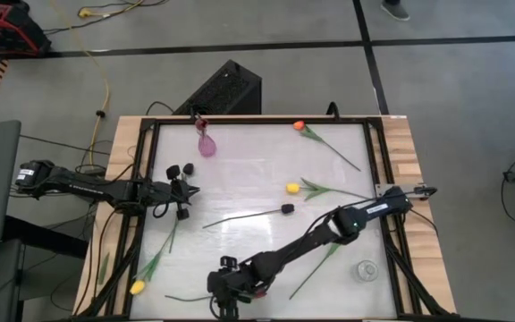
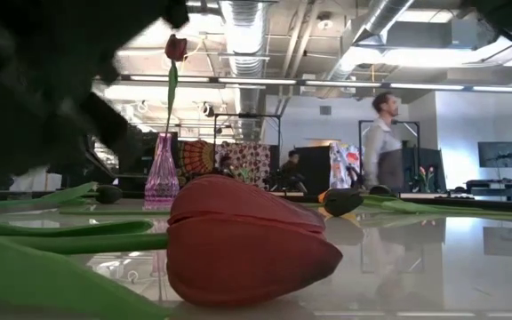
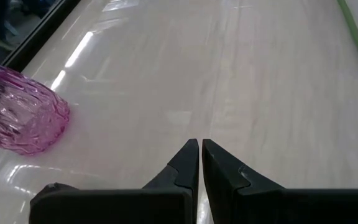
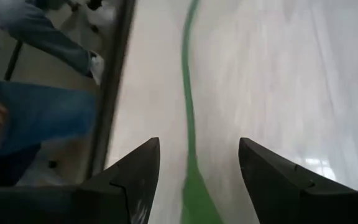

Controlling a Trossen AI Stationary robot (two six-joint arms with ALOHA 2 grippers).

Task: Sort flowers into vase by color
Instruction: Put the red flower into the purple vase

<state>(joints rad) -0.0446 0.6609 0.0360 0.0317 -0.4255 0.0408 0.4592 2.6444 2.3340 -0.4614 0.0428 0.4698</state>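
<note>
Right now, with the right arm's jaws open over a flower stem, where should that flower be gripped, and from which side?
Grip the thin green stem partway along, coming down at a slant from above. It lies flat on the table and runs lengthwise between the open jaws of the right gripper, so they straddle it crosswise.
</note>
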